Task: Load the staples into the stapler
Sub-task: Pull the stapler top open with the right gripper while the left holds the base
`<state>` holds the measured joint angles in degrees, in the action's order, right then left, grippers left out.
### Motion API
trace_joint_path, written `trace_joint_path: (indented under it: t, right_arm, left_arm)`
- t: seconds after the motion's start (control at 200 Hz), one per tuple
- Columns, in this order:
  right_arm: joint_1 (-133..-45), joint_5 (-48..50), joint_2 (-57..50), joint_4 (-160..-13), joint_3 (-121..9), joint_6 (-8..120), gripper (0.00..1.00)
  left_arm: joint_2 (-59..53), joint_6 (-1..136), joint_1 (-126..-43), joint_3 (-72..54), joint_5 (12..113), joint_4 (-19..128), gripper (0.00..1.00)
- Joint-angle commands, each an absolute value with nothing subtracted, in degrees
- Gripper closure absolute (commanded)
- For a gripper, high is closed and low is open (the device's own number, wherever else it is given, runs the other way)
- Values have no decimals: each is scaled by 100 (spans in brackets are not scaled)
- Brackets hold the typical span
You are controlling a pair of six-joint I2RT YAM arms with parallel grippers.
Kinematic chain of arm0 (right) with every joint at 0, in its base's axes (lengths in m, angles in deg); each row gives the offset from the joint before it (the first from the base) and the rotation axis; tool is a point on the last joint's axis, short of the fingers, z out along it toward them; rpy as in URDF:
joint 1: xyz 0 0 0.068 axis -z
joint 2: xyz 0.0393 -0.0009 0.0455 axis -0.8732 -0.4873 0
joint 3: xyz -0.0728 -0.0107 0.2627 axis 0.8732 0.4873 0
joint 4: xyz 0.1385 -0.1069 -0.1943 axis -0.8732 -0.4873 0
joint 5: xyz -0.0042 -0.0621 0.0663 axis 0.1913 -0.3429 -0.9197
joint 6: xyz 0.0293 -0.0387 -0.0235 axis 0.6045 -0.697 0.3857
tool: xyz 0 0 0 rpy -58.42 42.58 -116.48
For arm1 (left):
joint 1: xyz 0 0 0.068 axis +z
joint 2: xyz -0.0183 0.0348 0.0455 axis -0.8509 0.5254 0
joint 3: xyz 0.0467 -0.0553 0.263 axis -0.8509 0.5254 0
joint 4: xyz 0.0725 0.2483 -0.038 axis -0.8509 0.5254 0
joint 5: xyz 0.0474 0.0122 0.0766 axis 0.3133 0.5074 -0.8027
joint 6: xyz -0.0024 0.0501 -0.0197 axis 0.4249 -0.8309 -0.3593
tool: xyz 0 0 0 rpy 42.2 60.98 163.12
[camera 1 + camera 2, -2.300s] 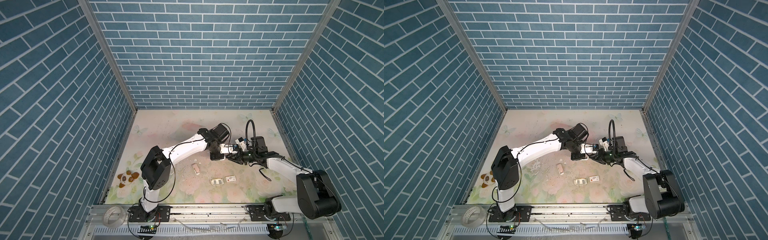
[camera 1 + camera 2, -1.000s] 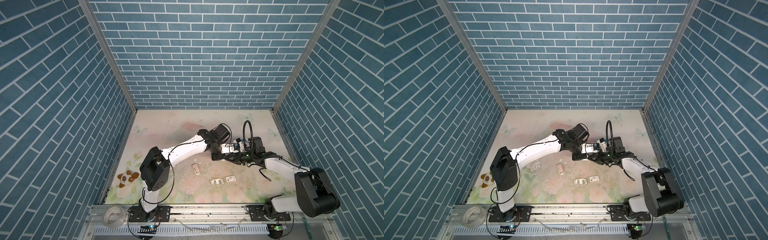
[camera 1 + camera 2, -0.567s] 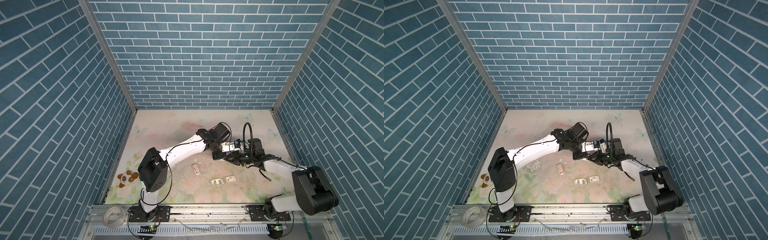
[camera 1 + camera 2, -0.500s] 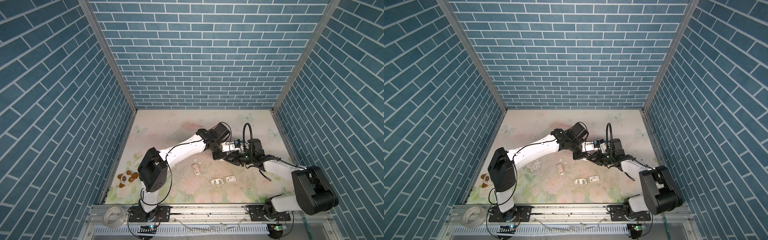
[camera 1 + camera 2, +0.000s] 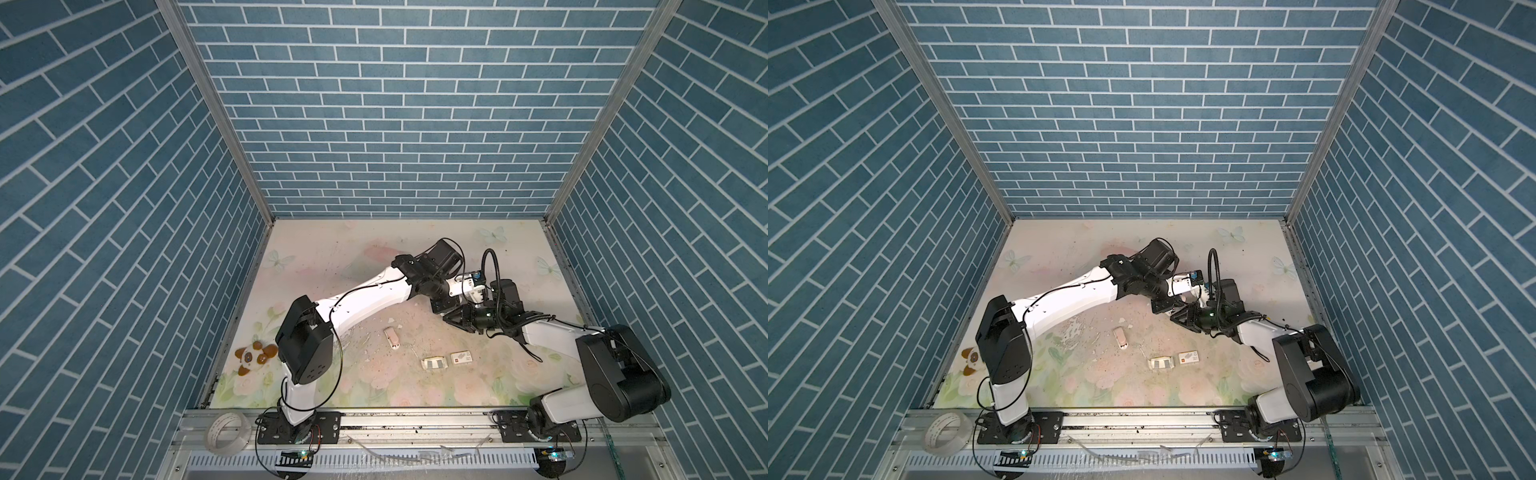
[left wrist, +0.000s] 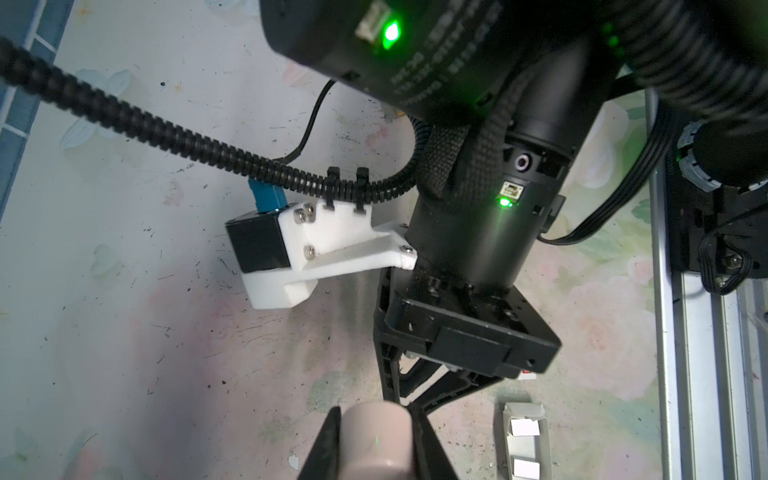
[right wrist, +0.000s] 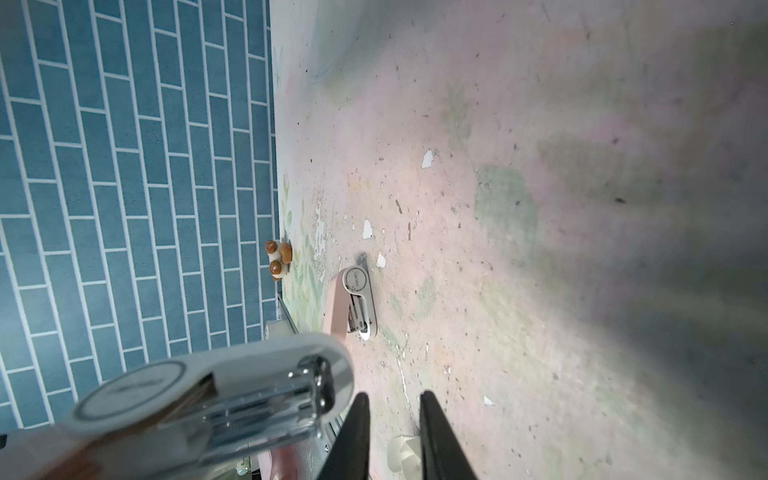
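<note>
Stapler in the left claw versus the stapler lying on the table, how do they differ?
The held stapler is clamped in the left claw; the loose stapler lies free on the table. The held stapler is beside the right claw, the loose stapler nearer the front edge. Both look pink and white.

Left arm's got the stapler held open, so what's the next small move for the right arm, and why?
Probably send the right gripper to the tray for a strip of staples. Its fingers stand apart with nothing between them, the left gripper holds the stapler with its metal channel exposed, and the tray lies apart, nearer the front edge.
</note>
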<state>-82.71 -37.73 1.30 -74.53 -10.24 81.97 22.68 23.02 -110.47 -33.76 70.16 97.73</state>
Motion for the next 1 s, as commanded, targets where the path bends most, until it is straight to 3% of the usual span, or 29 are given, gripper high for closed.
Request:
trace_joint_path:
  t: [0.0,0.175,0.34,0.455,0.66,0.995]
  right_arm:
    - [-8299,-3449,346,-7601,-918,8188,73]
    - [-8275,-2909,1173,-8161,-696,7815,60]
    - [-8281,-3417,2314,-7231,-153,7820,49]
    - [-8281,-3531,3017,-7587,-234,7478,43]
    - [-8282,-3836,3417,-7874,-535,7215,38]
    - [-8294,-4298,3550,-7155,-585,7384,37]
  left_arm:
    - [2108,2315,-11019,-3449,6969,9746,100]
    - [1932,2292,-10679,-3355,7353,9921,100]
    - [1930,2313,-10273,-3571,8341,10463,100]
    - [1951,2315,-10173,-3746,8781,10743,100]
    - [2072,2271,-10164,-4171,9675,11257,100]
    - [2686,2366,-10102,-5124,10659,12093,100]
